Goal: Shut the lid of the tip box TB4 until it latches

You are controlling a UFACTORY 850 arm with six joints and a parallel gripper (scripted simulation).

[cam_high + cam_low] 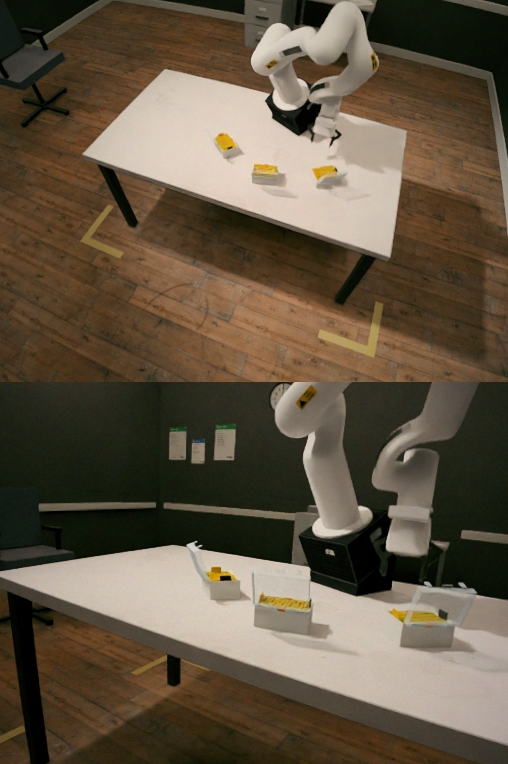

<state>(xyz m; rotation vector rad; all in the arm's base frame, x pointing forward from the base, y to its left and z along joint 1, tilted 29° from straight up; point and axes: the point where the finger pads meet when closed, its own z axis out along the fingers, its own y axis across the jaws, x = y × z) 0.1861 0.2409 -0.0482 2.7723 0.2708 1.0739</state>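
Right, three small tip boxes sit on the white table (165, 125), all flat on their bases and all with clear lids standing open over yellow trays. One box (226, 144) lies toward the far left of the row, a second box (265, 173) sits in the middle, and a third box (328, 175) lies to the right, nearest the arm. No label is readable at this size, so I cannot tell which one is TB4.

Up top, the white arm (320, 45) folds over from its black base (285, 117) at the back edge of the table. Its wrist points straight down, and the gripper (324, 135) hangs behind the right-hand box, apart from it, touching nothing. Its dark fingers (334, 137) are spread wide with nothing between them.

From the side view, the right-hand box's lid (442, 602) tilts back toward the arm, the middle box's lid (281, 583) stands near upright, and the left box's lid (196, 557) leans away to the left. The gripper's tips are visible in this view beside the black base.
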